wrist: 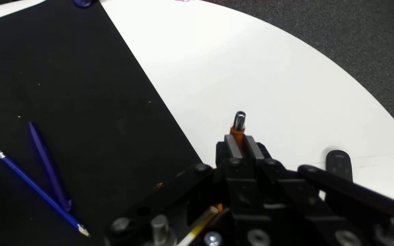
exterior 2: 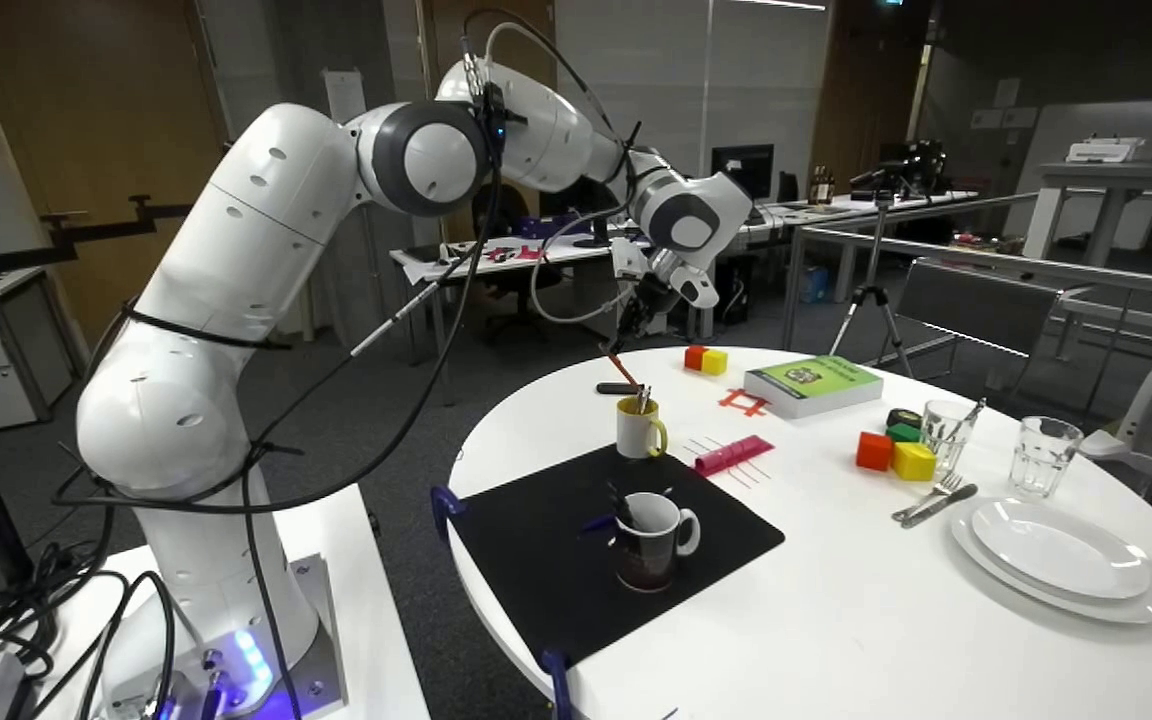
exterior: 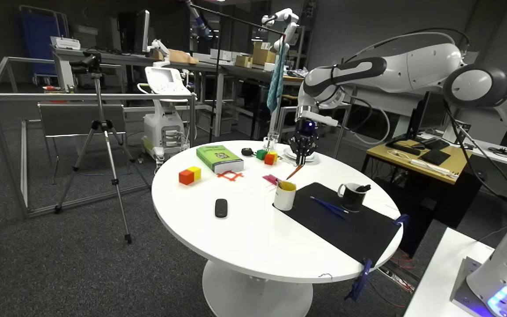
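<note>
My gripper (exterior: 300,163) is shut on an orange pen (exterior: 295,172), which slants down from its fingertips. In the wrist view the pen's silver tip (wrist: 239,120) sticks out beyond the fingertips (wrist: 240,146). The pen's lower end is close to a white mug with a yellow inside (exterior: 284,198) that holds pens; I cannot tell if it touches. The mug also shows in an exterior view (exterior 2: 633,432). It stands at the edge of a black mat (exterior 2: 536,565). A dark mug (exterior 2: 648,560) stands on the mat beside a blue pencil (wrist: 36,187) and a purple pen (wrist: 48,165).
A black remote (exterior: 221,208) lies on the round white table (exterior: 236,246). A green book (exterior 2: 816,380), red and yellow blocks (exterior: 186,177), a pink object (exterior 2: 733,455), glasses (exterior 2: 1044,455), cutlery (exterior 2: 939,505) and plates (exterior 2: 1056,550) are around. Purple clamps (exterior: 360,281) grip the mat's edge.
</note>
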`<state>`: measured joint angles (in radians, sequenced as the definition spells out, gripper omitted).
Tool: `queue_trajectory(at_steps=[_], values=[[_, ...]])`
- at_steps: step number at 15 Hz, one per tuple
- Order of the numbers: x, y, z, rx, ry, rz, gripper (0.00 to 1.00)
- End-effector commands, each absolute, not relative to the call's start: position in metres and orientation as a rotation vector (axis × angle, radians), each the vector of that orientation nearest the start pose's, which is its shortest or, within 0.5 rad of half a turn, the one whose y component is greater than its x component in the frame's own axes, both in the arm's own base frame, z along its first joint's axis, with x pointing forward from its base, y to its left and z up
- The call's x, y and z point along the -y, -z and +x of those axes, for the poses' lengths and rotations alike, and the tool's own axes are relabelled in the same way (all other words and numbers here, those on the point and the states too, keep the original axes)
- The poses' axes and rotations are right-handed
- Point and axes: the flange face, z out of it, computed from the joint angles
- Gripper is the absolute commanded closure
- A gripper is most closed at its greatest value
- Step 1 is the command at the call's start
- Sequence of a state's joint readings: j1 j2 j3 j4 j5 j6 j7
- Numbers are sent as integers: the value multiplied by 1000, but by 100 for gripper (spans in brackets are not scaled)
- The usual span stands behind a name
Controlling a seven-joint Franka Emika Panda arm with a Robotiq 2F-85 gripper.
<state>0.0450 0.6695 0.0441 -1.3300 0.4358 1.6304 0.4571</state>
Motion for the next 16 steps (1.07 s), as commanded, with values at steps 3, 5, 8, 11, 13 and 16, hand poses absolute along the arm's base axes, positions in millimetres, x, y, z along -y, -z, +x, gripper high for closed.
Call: queue_trajectory(at_steps=[3,5,8,11,13,16], values=[[-82,-321,697,-683,-742,-2583,98],[-77,-315,698,-688,-765,-2575,98],[-72,-307,699,-698,-801,-2562,98],[-68,-302,699,-707,-841,-2557,98],[-66,-297,700,-724,-860,-2553,98],[-63,-291,702,-756,-867,-2553,98]])
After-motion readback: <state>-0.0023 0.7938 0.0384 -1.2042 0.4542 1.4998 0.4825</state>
